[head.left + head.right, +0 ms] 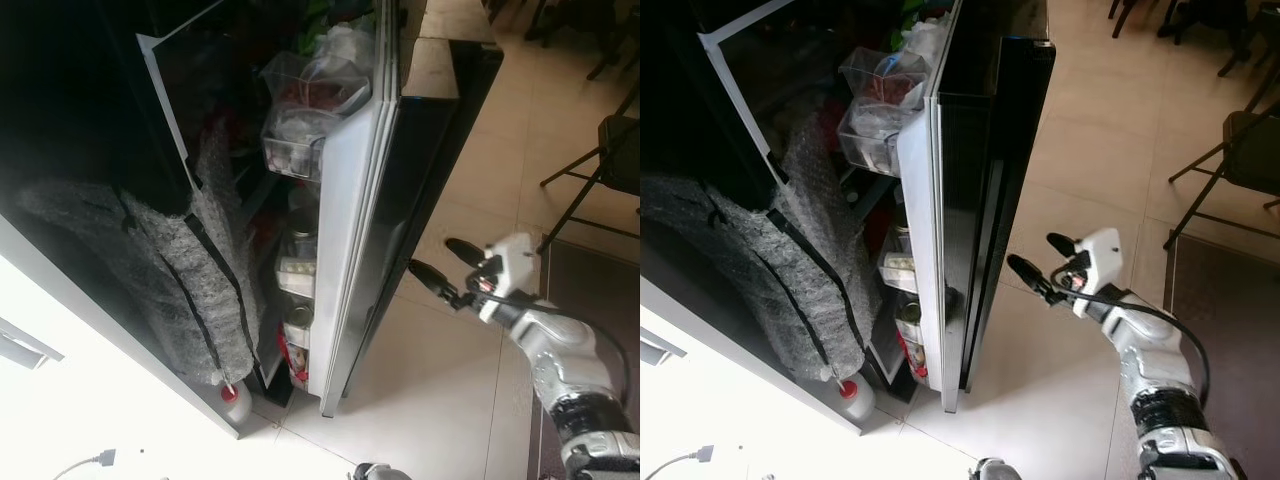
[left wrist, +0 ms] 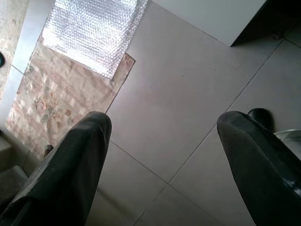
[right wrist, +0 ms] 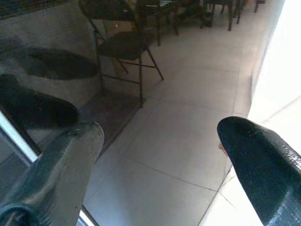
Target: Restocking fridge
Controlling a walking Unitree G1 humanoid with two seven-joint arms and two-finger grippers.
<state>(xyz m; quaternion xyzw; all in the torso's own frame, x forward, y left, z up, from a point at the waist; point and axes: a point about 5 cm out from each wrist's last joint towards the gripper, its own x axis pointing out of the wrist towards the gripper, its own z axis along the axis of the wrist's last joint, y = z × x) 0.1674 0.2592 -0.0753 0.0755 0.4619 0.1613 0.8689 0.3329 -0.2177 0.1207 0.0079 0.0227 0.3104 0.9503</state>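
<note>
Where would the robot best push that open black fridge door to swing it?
Probably the tall black fridge door by its free vertical edge, approached from the tiled-floor side where the right end effector hangs open. That edge is too thick to pinch, and the stocked shelves crowd the inner face.
</note>
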